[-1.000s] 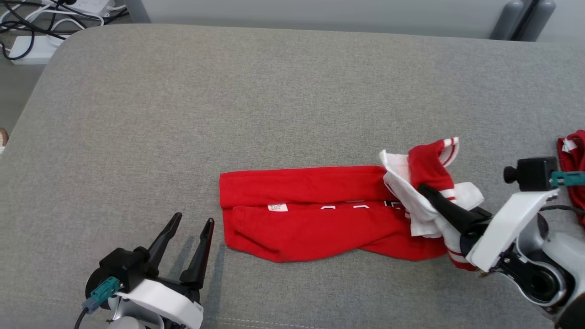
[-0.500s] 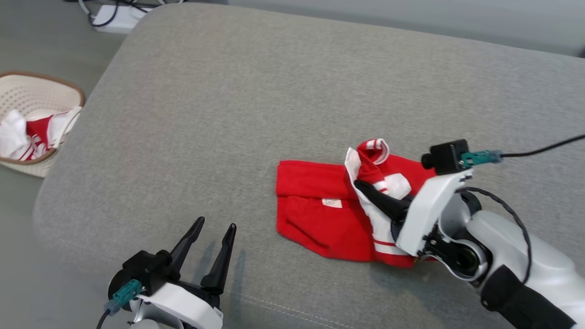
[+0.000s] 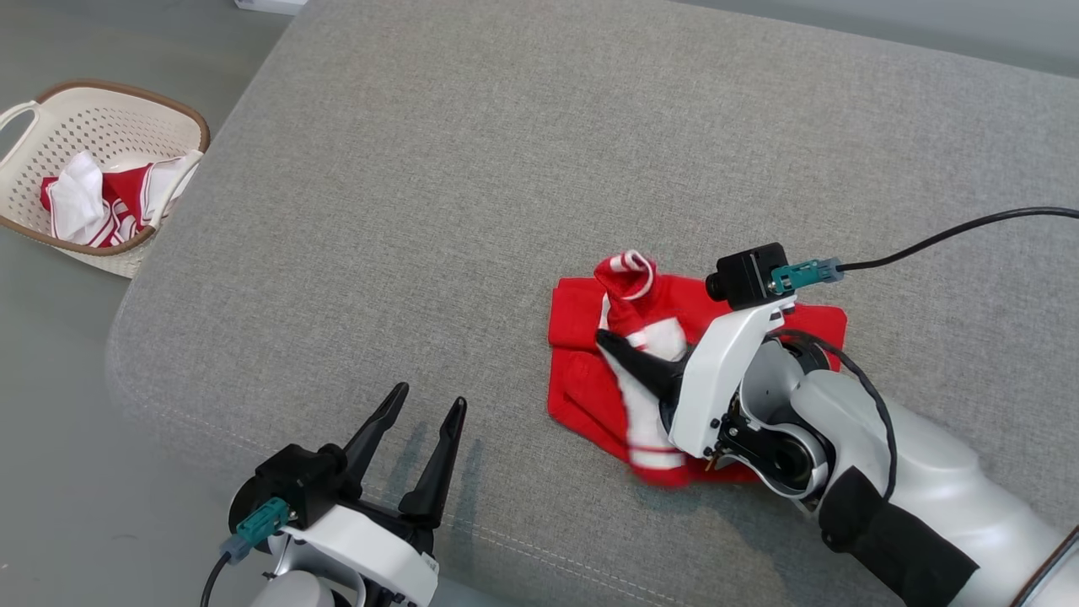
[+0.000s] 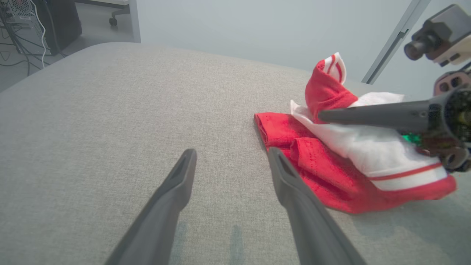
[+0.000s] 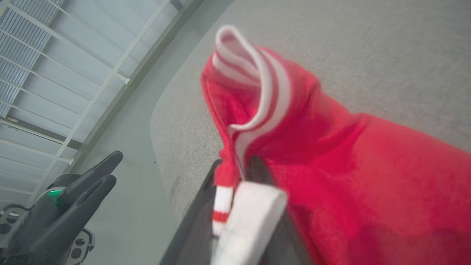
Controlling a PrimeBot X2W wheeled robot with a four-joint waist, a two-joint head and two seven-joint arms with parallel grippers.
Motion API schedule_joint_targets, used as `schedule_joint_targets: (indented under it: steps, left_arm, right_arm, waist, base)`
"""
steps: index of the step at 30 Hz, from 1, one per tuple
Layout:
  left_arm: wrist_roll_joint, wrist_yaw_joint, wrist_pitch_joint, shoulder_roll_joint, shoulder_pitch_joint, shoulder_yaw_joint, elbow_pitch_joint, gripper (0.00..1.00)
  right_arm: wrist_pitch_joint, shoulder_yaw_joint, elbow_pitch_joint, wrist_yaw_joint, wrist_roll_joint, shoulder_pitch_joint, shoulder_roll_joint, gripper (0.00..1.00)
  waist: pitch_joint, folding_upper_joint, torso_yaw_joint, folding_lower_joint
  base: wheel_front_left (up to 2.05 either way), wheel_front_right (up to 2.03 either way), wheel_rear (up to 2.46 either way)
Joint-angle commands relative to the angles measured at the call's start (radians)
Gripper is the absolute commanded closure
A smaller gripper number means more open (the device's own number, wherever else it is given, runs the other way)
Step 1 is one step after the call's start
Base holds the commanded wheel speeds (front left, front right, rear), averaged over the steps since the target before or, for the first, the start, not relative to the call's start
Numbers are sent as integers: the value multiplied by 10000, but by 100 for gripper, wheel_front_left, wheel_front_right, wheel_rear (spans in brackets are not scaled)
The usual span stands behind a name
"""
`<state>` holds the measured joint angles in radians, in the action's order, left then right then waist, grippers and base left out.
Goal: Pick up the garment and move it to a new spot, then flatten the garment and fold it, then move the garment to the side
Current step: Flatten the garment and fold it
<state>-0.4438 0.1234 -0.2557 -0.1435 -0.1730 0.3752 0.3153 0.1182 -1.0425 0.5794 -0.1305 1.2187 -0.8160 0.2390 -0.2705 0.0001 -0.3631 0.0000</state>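
Note:
The red and white garment (image 3: 582, 392) lies folded on the grey cushion (image 3: 472, 169), right of centre in the head view. My right gripper (image 3: 609, 341) sits low over it, opening on a bunched red and white end that stands up above the fingertips. In the right wrist view that cloth (image 5: 331, 154) sits loose between my parting right gripper (image 5: 239, 163) fingers. My left gripper (image 3: 429, 396) stands open near the cushion's front edge, left of the garment and apart from it. The left wrist view shows the left gripper (image 4: 232, 152) open and holding nothing, the garment (image 4: 316, 162) just to its right.
A cream basket (image 3: 118, 84) holding red and white clothes (image 3: 93, 202) stands on the floor off the cushion's left edge. A black cable (image 3: 952, 232) trails from the right wrist camera across the cushion. Bare cushion stretches behind and to the left of the garment.
The head camera has swung left, bringing the basket into view. My right gripper has carried the garment's right end over to the left, so the long strip now lies doubled and short.

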Motion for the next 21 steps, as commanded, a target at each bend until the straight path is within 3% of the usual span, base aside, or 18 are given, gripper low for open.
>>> schedule_joint_targets:
  steps: [1,9,21]
  left_arm:
    - [-136,73,-61,-143,-338,-311,-187,0]
    - [-128,73,-61,-173,-341,-418,-215,0]
    - [137,73,-61,-347,-268,-742,-557,0]
  right_arm:
    - [-159,86,-146,-2,146,-139,-248,0]
    - [-1231,765,-901,-2,868,-394,12,0]
    - [-2057,1300,-1343,-2,1418,1150,2125,0]
  waist:
    - [-5,-1,14,0]
    - [100,-1,469,0]
    - [383,-1,1279,0]
  base:
    - [0,0,0]
    - [0,0,0]
    - [0,0,0]
